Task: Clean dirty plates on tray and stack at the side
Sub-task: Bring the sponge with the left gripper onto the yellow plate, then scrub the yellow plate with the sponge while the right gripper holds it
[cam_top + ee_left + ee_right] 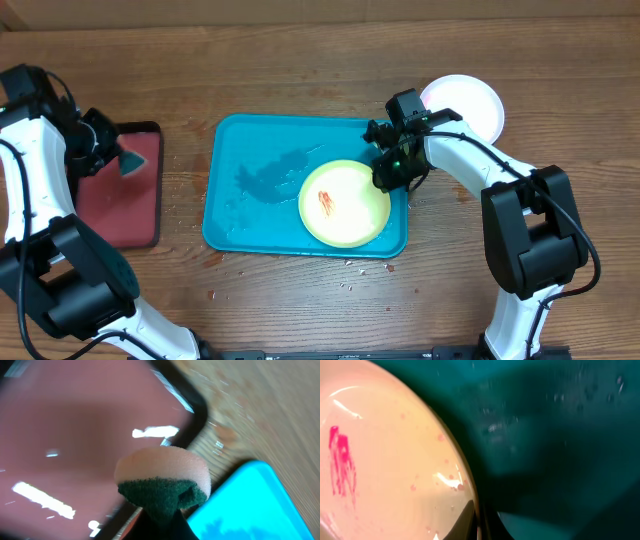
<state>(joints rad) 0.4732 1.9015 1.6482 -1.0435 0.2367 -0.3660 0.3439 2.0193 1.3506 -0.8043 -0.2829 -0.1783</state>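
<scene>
The tray (228, 150) sits mid-desk (300, 60) with its long side running left to right in the overhead view. The green plate (352, 222) lies flat and face up in the tray's right front corner. It's round, so there's no real long axis. A short red smear (325, 200) sits a bit left of its middle. The plate's rim comes close to the tray's front and right rims, so it's tight on those two sides. The tray's left half is open floor with just some wet patches (268, 178).

The right claw (388, 178) is at the plate's far right edge, low over the rim. The right wrist view is blurry and shows much of the plate, some of the tray and a dark bit at the bottom. The claw is shut, but I can't tell whether it's got the plate.

The white plate (465, 105) is off the tray, on the desk past its far right corner and apart from it.

The left claw (115, 152) is pinched closed on a sponge (162, 475), pink foam with a green scrub side. It hangs over the red tray (100, 205), near that tray's right edge. A strip of bare desk separates the two trays. A few drops (350, 265) dot the desk along the tray's front.
</scene>
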